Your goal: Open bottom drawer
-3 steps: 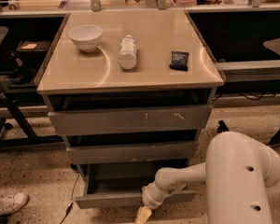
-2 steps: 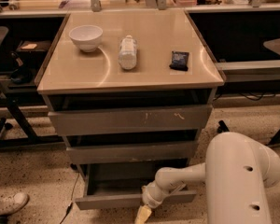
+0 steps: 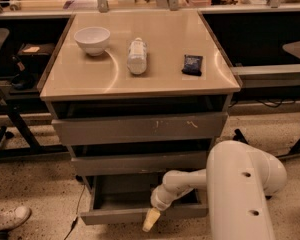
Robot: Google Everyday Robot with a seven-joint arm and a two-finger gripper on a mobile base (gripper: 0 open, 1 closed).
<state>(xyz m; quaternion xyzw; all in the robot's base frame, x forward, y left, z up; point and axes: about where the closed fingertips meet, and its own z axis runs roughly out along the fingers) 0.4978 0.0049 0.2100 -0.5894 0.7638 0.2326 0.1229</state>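
**Greys, beige and one dark blue packet**

We see the bottom drawer (image 3: pixel 115 217) in plain grey, with the cream-yellow gripper (image 3: pixel 150 220) at its front edge on a white arm (image 3: pixel 240 184). The widest drawer front (image 3: pixel 115 129) is the same grey, marked with pale scratches. The beige tabletop (image 3: pixel 165 44) carries a white bowl (image 3: pixel 92 39), a whitish bottle (image 3: pixel 137 55) and a dark blue packet (image 3: pixel 192 64). The floor (image 3: pixel 30 184) is speckled tan.

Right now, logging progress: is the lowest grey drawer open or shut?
Open: lowest grey drawer juts out, inside showing; gripper at its front panel.
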